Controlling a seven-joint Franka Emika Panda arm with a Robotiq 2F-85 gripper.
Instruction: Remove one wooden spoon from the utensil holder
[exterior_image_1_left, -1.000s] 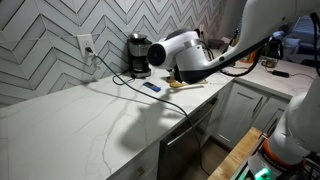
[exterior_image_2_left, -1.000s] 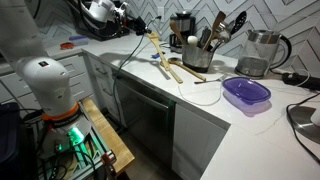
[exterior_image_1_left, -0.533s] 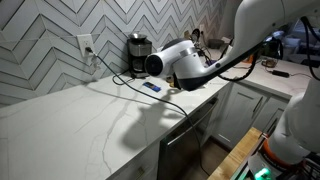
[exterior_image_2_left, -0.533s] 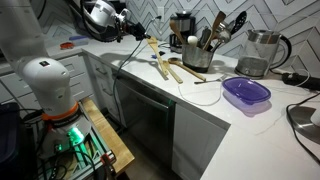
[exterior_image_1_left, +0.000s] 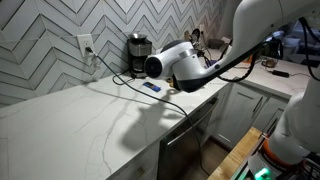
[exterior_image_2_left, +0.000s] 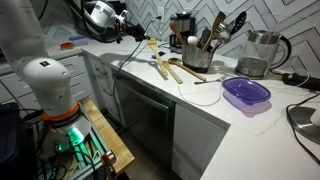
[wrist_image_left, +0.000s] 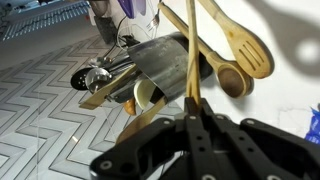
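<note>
Arm has lowered slightly over the last second. Little further travel shows in the last half second, but the arm is still moving slowly.

Claw is pressed together on the slim handle of the spoon. Wrist view shows the handle running straight out from the claw. The bowl end is not clearly made out there.

In an exterior view the claw hangs over the far-left part of the surface, well left of the holder. A second ago it sat slightly higher. Now it is lower, and the spoon slants down to the right. Cannot tell whether the spoon's far end touches the surface. The spoon is apart from the holder, with no contact visible.

Holder is upright, with dark utensils in it. Two loose spoons lie on the surface just left of it, below the held one.

Reading: the spoon is out of the holder and the pull-away is done, so the removal looks essentially complete. What is left, if anything, is setting it down, and the spot beside the loose spoons seems likely.

Risk: a long handle pinched near one end may pivot in the claw if lowered fast, and its far end could knock the loose spoons.
</note>
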